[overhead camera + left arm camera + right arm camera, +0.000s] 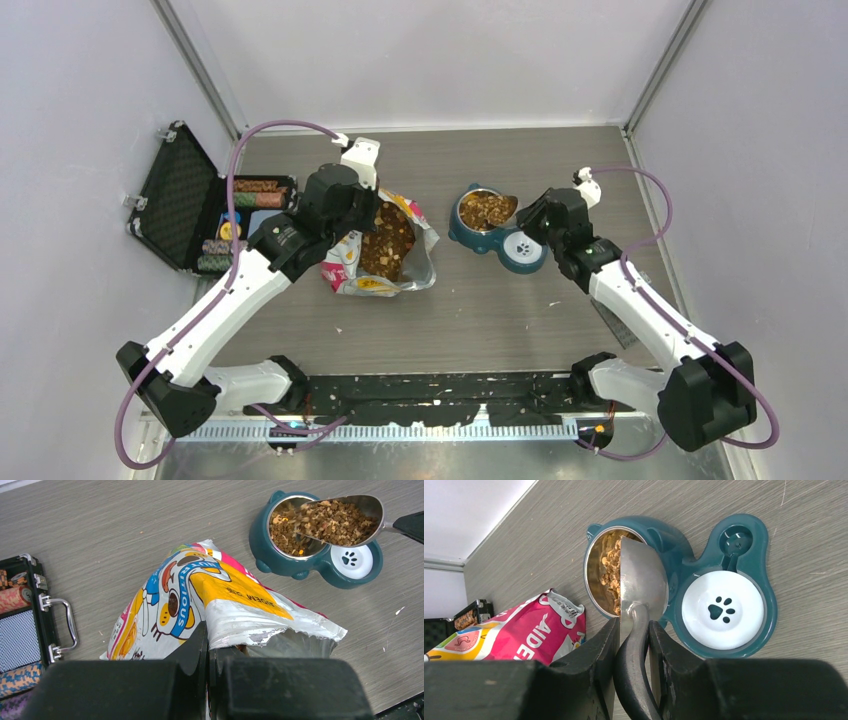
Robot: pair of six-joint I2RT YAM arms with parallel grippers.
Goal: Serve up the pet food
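The right claw [633, 630] is clamped narrow on the handle of a metal scoop [644, 575], which is tilted over the steel bowl [284, 503] of a teal feeder [280, 562] at the upper right of the left wrist view. The scoop is heaped with pet food [332, 522]; more lies in the bowl and in the open bag [225, 587] mid-frame on the counter [125, 530]. The left claw [207, 642] pinches the bag's torn rim

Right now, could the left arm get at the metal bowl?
Probably not. The left tool is shut on the edge of the bag, and the right tool holds a scoop of kibble over the bowl. It would have to drop the bag and crowd the scoop.
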